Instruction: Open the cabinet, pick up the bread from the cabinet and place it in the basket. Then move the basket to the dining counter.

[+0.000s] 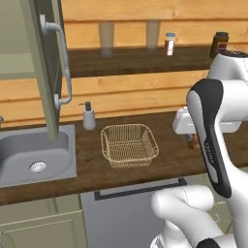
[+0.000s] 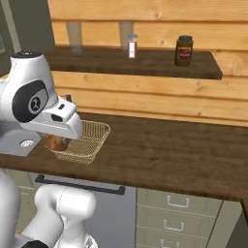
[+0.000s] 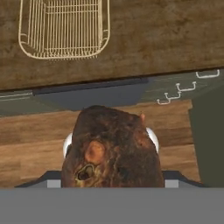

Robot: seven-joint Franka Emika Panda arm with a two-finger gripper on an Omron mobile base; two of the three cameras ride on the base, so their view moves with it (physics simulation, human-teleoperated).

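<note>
While fingers grip it, bread lies lengthwise.

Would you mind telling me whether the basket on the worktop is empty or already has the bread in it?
Empty: the basket shows only bare mesh, while the bread sits in the gripper.

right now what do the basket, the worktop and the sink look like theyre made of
The basket looks like thin metal wire with a pale golden finish: its open mesh lets the worktop show through. The worktop looks like dark stained wood, going by its streaky grain. The sink is plain matt grey with no shine, perhaps stone composite, though the render leaves that open.
</note>
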